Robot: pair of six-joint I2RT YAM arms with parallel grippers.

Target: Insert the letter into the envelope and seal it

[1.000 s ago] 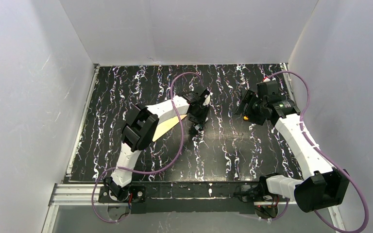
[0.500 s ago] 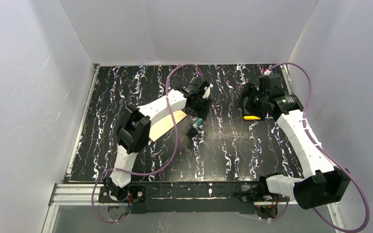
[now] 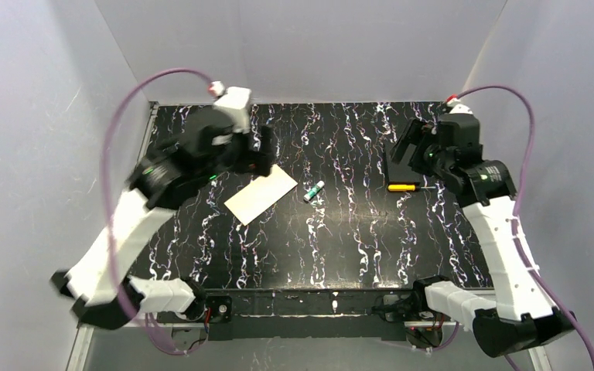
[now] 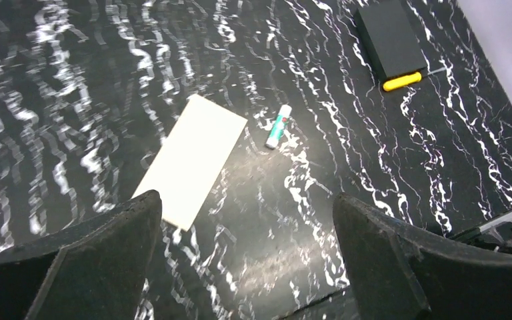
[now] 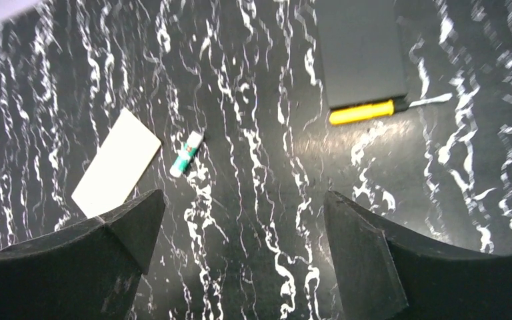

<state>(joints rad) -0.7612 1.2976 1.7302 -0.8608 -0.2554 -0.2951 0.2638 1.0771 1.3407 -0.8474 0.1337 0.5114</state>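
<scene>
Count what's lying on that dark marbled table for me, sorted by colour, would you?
Cream: 1, the envelope
White and green: 1, a small tube
Black: 1, a flat pad
Yellow: 1, a yellow-handled tool
Total: 4

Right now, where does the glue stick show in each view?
Top external: glue stick mid-table, just right of the envelope.
Left wrist: glue stick upper centre, right of the envelope.
Right wrist: glue stick left of centre, right of the envelope.
Shared landmark: the envelope beside it.
</scene>
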